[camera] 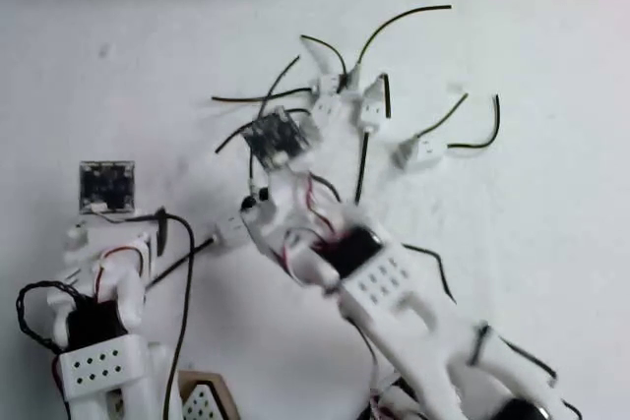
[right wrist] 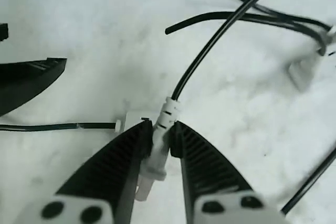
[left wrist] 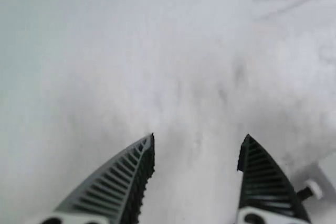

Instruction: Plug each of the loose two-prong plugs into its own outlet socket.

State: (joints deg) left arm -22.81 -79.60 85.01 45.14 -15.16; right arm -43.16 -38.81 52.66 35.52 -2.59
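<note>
**Operator:** Where does this open?

**Spotter:** On a white worktop (camera: 551, 223) with a dark band beyond its far edge. At the left, your left arm (camera: 98, 277) sits by the near edge.

**Operator:** And its gripper?

**Spotter:** Your left gripper (left wrist: 197, 140) hangs over bare worktop, jaws spread wide, nothing between them.

**Operator:** Moving right?

**Spotter:** A small white block (camera: 229, 228) lies on the surface between the two arms. A black lead (camera: 202, 246) runs from it toward the left arm. Just beside it, your right gripper (right wrist: 160, 124) is clamped on a white plug (right wrist: 167, 111). It pinches the plug by the body, and the ribbed collar stands clear of the fingertips. The plug's black cable (right wrist: 220, 32) runs away across the worktop. Whether plug and block touch, you cannot tell from here.

**Operator:** The rest?

**Spotter:** Your right arm (camera: 394, 287) stretches in from the near right corner toward the centre. Past its wrist, a white connector (camera: 330, 95) and its neighbour (camera: 372, 103) lie close together amid curling black leads. A third connector (camera: 421, 150) rests apart, farther right, with leads of its own.
</note>
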